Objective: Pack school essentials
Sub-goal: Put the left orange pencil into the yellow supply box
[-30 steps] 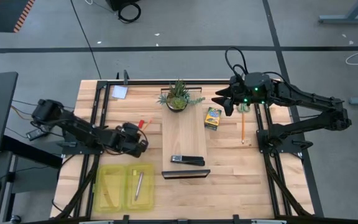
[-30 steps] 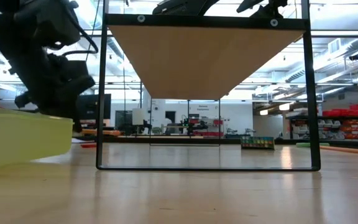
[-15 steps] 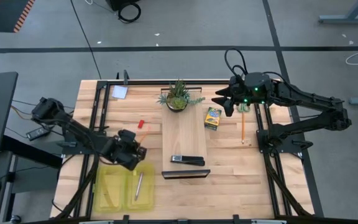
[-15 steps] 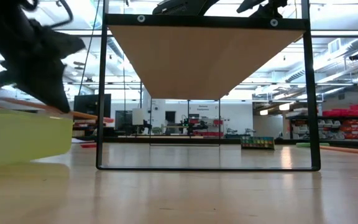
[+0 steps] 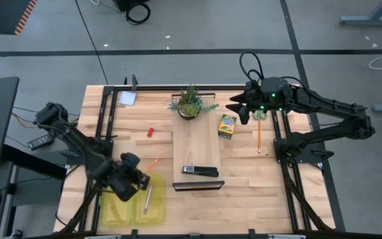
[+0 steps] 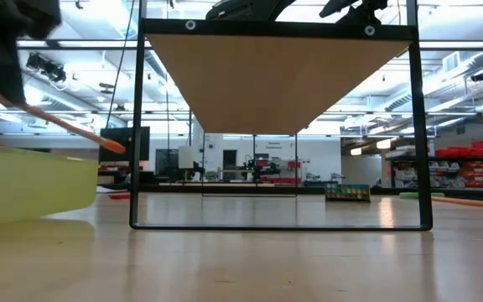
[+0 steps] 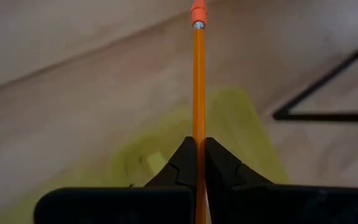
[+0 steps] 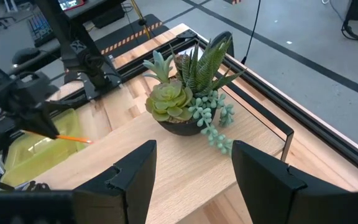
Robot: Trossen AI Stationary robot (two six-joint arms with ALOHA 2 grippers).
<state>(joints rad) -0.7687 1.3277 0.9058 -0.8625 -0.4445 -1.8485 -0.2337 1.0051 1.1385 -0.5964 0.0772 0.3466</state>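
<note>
Now the left gripper (image 5: 132,178) hangs over the yellow-green tray (image 5: 111,209) at the near left of the worktop (image 5: 244,172), fingers (image 7: 188,158) pinching an orange pencil (image 7: 197,93) near its lower end. The pencil's long axis runs straight out ahead of the fingers, orange cap leading; in the high view it points up and away toward the worktop's middle, and the low view shows it slanting downward over the tray wall. The tray sits directly beneath the grip, so the coming move turns on this: the pencil lies diagonal to the tray's long compartments, and it probably needs a turn or a tilt before release, or the cap end may catch the rim. One compartment already holds a pale pen-like item (image 5: 147,198).

The right gripper (image 5: 247,109) waits at the far right, fingers (image 8: 138,171) spread and holding nothing, facing the potted plant (image 8: 188,93).

Things left out:
- crayon box (image 5: 227,125), just right of the wooden board (image 5: 196,143), nearest the right arm
- thin pencil (image 5: 258,138), right of the box, long axis running near to far, also the right arm's
- red eraser (image 5: 150,132), left of the board, nearer the left arm
- pale note pad (image 5: 127,98), far left corner
- black bar-shaped item (image 5: 199,171) on the board's near end, not for packing

Packing looks early, most items not yet in.
</note>
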